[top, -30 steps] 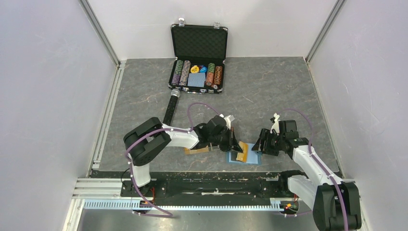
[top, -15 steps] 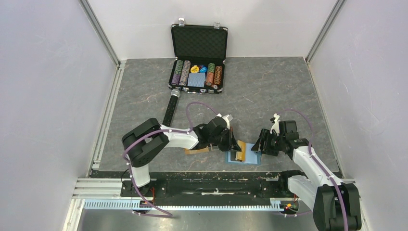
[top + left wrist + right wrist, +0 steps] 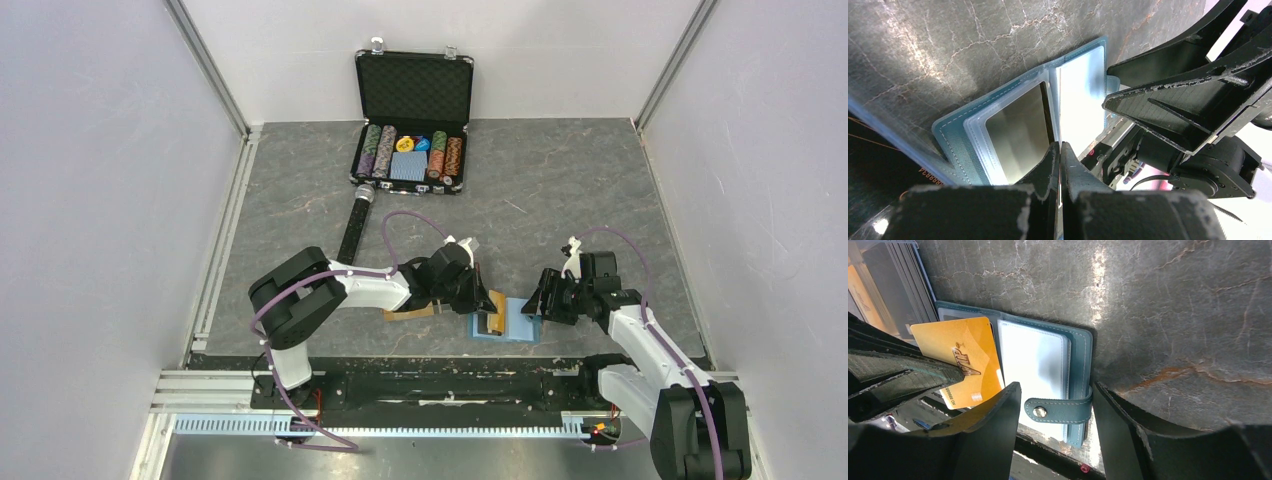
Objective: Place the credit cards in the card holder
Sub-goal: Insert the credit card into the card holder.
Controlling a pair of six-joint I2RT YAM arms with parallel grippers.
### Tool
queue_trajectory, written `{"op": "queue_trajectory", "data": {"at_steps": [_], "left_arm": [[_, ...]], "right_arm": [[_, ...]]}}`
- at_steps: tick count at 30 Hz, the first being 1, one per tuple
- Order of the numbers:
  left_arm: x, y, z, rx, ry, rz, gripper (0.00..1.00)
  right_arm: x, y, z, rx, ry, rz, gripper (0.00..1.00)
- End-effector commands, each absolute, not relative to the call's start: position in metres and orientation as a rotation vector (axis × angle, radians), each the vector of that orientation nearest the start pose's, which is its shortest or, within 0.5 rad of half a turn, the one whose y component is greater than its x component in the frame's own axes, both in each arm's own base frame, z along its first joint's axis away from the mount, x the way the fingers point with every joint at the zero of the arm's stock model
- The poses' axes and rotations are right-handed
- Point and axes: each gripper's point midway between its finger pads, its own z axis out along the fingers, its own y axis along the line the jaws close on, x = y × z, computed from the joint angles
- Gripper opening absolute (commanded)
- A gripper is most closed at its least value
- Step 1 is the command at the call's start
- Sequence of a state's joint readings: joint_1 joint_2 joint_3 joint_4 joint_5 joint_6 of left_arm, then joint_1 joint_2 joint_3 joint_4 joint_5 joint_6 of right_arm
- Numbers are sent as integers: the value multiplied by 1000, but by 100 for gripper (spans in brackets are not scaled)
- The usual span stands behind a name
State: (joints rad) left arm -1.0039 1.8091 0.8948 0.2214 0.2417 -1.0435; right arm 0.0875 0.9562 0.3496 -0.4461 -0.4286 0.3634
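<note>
Left gripper (image 3: pixel 1059 150), clamping a credit card (image 3: pixel 960 360), shifts left over the open card holder (image 3: pixel 1048 365); right gripper (image 3: pixel 1055 395) gapes alongside.

Teal-blue card holder (image 3: pixel 1078 365) lies open and flat, snap tab unfastened; 1 gold VIP credit card (image 3: pixel 960 357) slants over its left pocket.

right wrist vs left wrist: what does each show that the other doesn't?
Right wrist only: the printed gold face of the card, and the snap tab. Left wrist only: the left gripper seen from behind, shut, tips over the middle fold of the wallet. Both: the open wallet with clear sleeves, lying on the grey table.
</note>
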Motion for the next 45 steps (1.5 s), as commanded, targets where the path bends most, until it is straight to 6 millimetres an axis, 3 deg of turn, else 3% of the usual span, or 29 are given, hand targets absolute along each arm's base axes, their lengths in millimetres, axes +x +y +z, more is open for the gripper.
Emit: {"op": "queue_trajectory", "data": {"at_steps": [1,24,37,45], "left_arm": [[179,-420,38,25,2639,-1212,2],[173,-421,34,-84,2631,-1273,2],[172,-410,20,4,2701,-1021,2],[167,-430,21,59,2705,-1088,2]], "right_arm": [[133,96,-6,275,2802,679,58],[131,97,-6,279,2797,692,56],[131,98,-6,279,2795,697,57],[131,98,-6,275,2797,704,56]]}}
